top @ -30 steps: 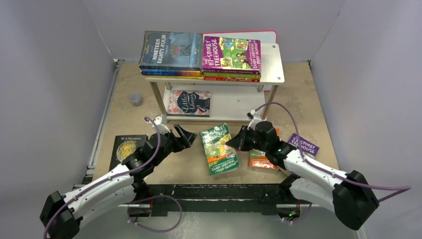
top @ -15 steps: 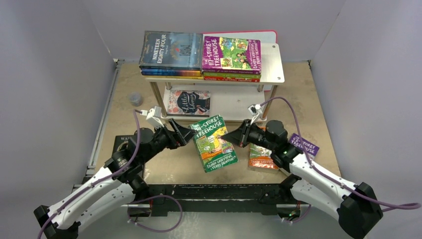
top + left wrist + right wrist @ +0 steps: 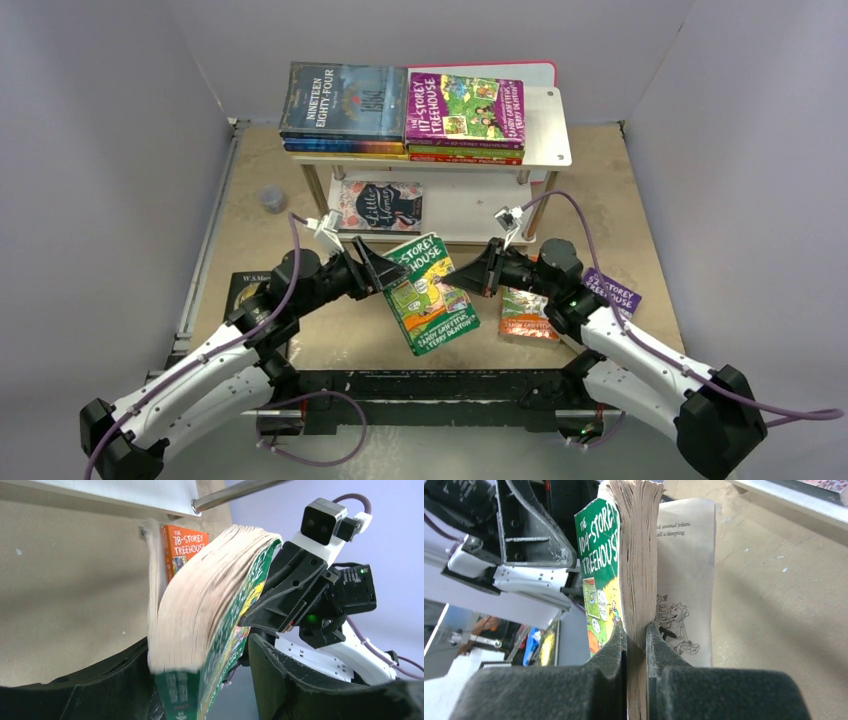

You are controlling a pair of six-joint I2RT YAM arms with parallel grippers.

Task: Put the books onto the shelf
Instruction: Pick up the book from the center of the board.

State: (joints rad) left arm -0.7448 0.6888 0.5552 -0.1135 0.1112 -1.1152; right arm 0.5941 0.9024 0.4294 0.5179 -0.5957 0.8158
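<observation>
So a second ago the green book [image 3: 430, 295] was still low over the table in front of the shelf [image 3: 548, 130], and now it's up in the air, tilted, top edge toward the shelf's lower board. My right gripper [image 3: 462, 277] is clamped tight on its right edge. In the right wrist view my fingers pinch the cover and most of the pages, but one loose leaf hangs outside the grip, so it's kinda floppy. My left gripper [image 3: 375, 270] has swung in from the other side and the jaws now straddle the book's left edge. They've narrowed a bit, but I honestly can't tell whether they're squeezing yet or just sitting around the fanned pages. My read is that this is a two-handed carry being set up, and once the left side bites I can take the book to the shelf without it flopping open. As for the shelf, the top board has two stacks side by side, Nineteen Eighty-Four [image 3: 343, 100] topping the left one and a purple-and-green Treehouse [image 3: 465, 105] topping the right. The lower board only has Little Women [image 3: 380, 205] on its left part, so right of that looks like the obvious spot. In front of the shelf the table has an orange book [image 3: 525, 312] and a purple book [image 3: 612, 292] to the right by my right arm, and a black book [image 3: 247, 290] to the left, half under my left arm.
</observation>
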